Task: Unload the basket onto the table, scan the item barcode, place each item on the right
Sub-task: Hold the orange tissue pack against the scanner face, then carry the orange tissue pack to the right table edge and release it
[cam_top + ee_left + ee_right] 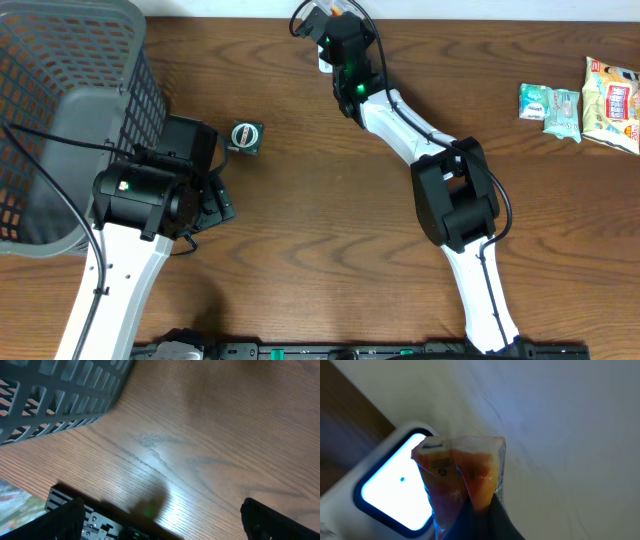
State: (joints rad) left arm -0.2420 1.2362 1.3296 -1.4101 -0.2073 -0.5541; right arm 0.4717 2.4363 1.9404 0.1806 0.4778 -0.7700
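At the far edge of the tabletop (300,250), about midway along it, the right gripper (336,28) is clamped together on an orange packet (465,477), pinching it by its lower part so that the crimped top stands free above the dark fingers (487,520). Seen from the right wrist, the packet is just in front of a white scanner (390,487) whose rounded window glows bright; the two overlap in that view, and whether they touch cannot be told. Small print shows on the packet's upper left, too blurred to read. From overhead only a white sliver of the scanner (324,60) shows beside the wrist. Towards the left end of the tabletop, the left gripper (164,505) hangs over bare wood with its fingers (280,520) spread wide apart and nothing between them. A grey mesh basket (70,110) fills the far left corner, its wall close to that arm. Just beyond the left arm, on the side away from the basket, lies a small dark green object (246,137) with a round face. Near the far right corner, well apart from both arms, lie two pale green packets (550,108) and a larger yellow and red packet (612,103) side by side.
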